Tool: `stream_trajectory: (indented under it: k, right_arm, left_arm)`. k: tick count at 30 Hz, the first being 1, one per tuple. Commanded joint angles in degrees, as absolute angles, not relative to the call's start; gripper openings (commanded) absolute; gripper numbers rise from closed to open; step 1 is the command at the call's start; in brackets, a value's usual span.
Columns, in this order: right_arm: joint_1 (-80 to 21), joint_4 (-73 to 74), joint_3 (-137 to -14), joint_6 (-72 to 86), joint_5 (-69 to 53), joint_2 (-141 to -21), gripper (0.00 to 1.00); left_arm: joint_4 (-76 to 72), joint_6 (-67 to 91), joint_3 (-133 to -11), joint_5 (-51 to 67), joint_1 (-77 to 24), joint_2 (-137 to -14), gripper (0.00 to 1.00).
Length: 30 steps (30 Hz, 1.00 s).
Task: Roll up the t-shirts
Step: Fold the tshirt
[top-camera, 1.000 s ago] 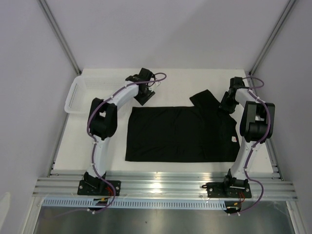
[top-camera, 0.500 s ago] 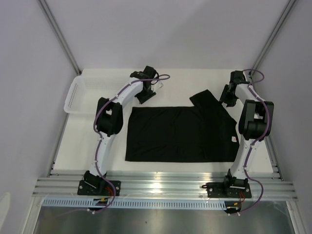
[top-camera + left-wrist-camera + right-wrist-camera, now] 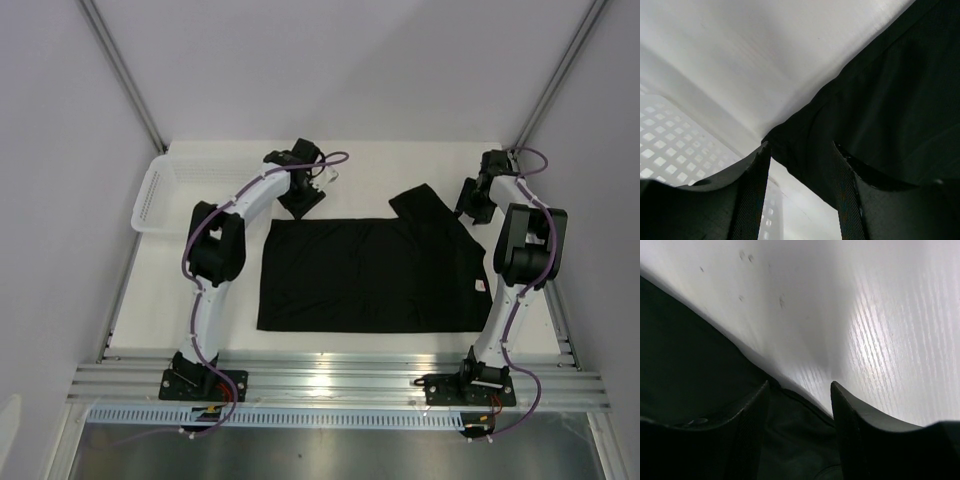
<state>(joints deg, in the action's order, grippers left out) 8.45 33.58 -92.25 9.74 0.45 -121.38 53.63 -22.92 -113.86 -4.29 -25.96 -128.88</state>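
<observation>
The black t-shirt lies spread flat on the white table, with one sleeve sticking out at the far right and a pale label at its right edge. My left gripper hovers low over the shirt's far left corner. In the left wrist view that corner sits between the open fingers of the left gripper. My right gripper is at the shirt's far right edge. In the right wrist view the hem lies between the spread fingers of the right gripper, unpinched.
A white mesh basket stands at the table's far left, close to the left arm's elbow, and its wall shows in the left wrist view. Grey walls close in the table on three sides. An aluminium rail runs along the near edge.
The right gripper's jaws have widened, and it has shifted slightly toward the far right. The left gripper has edged a little toward the shirt's corner, its elbow swinging.
</observation>
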Motion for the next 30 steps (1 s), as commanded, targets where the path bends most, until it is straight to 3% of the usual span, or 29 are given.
stream_trajectory:
  k: [1, 7, 20, 26, 30]
  right_arm:
    - [11.1, 33.9, -88.4, 7.6, -1.1, -118.0, 0.55]
    - [15.5, 32.9, -80.5, 6.2, -3.9, -110.0, 0.58]
    - [15.7, 33.8, -71.8, 9.4, -5.8, -106.4, 0.56]
    - [16.0, 33.6, -71.3, 9.8, -4.0, -106.8, 0.49]
    - [17.1, 31.3, -70.6, 10.5, -4.2, -107.9, 0.31]
  left_arm:
    - [52.9, -20.7, -112.9, -3.0, -25.7, -124.1, 0.54]
    - [53.3, -19.5, -112.2, -1.9, -25.7, -122.7, 0.54]
    - [51.9, -20.0, -107.0, -1.1, -25.7, -120.0, 0.54]
    - [51.5, -20.1, -105.2, -0.8, -25.7, -119.5, 0.54]
    - [51.2, -20.6, -105.1, -1.0, -25.7, -119.3, 0.54]
